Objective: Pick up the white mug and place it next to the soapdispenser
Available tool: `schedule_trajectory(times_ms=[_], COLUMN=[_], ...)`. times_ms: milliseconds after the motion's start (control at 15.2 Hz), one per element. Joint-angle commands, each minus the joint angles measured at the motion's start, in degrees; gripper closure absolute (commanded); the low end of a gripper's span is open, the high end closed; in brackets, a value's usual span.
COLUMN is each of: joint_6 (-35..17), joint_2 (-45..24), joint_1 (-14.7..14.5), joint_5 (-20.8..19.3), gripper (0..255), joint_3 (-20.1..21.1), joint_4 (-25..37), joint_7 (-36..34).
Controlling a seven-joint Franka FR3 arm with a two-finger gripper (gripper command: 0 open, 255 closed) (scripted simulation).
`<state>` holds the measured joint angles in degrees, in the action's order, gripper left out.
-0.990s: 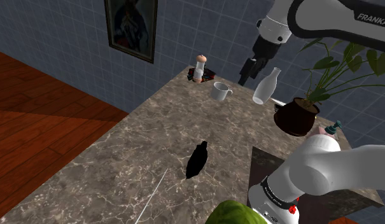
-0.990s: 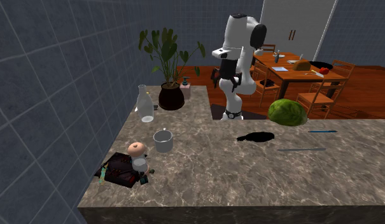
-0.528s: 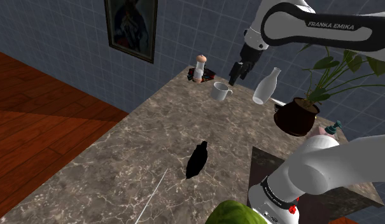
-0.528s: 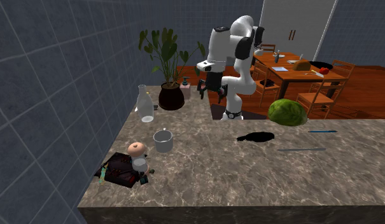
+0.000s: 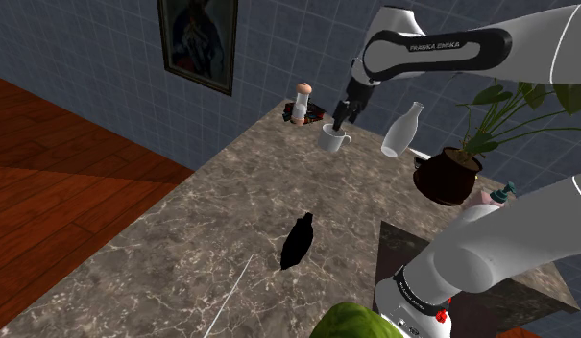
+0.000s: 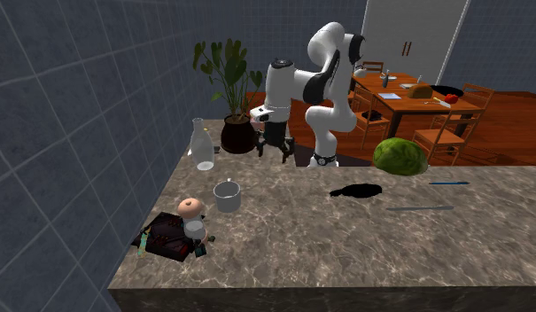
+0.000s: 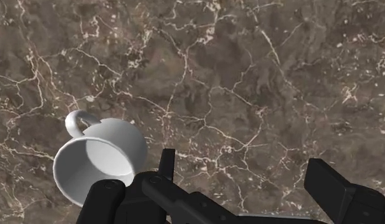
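Brown marbled desk (image 5: 182, 240), seen from the shoulder view. White mug (image 5: 333, 138) stands upright at the far end, handle toward that view's right. A white bottle (image 5: 401, 131) is just to its right, and beyond that a plant in a dark pot (image 5: 447, 177).

The white arm (image 5: 442, 48) reaches in from the right. The black end effector (image 5: 338, 120) hangs over the mug; its tip overlaps the mug's rim in this view. Cannot tell from here whether it touches.

Wrist view: fingers (image 7: 331, 184) stand apart with only bare desk (image 7: 248, 63) between them. The mug (image 7: 98, 162) sits outside the gap, just beside the outer face of one finger, mouth open to the camera. It is not clasped.

Second exterior view: the end effector (image 6: 273, 151) hovers above the desk (image 6: 345, 239). The mug (image 6: 227, 195) sits lower in the picture and toward that view's left, with clear air between them.

Soap dispenser (image 5: 499, 197): pinkish body with a teal pump, at the shoulder view's right, past the plant pot and well apart from the mug. In the second exterior view it (image 6: 257, 121) stands just beside the pot (image 6: 237, 136).

Also on the desk:
- A small light figure-like item (image 5: 301, 102) on a dark base, left of the mug at the far edge.
- A black object (image 5: 297, 242) lying mid-desk.
- A green melon (image 5: 355, 322) at the near edge.
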<state>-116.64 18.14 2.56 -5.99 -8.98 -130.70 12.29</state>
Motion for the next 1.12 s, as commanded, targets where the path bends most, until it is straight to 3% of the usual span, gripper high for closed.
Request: schedule_trajectory(times_ms=[0,660,1056], joint_6=[-2.44,-10.06,-13.69], joint_2=[-4.16,-25.62,-29.04], joint_1=[0.44,2.84,3.35], joint_5=[0.34,6.05,7.16], gripper=[0,0,0], joint_3=[-1.42,-5.23,-5.14], joint_4=[1.66,14.75,14.4], joint_7=[1.86,10.28,11.23])
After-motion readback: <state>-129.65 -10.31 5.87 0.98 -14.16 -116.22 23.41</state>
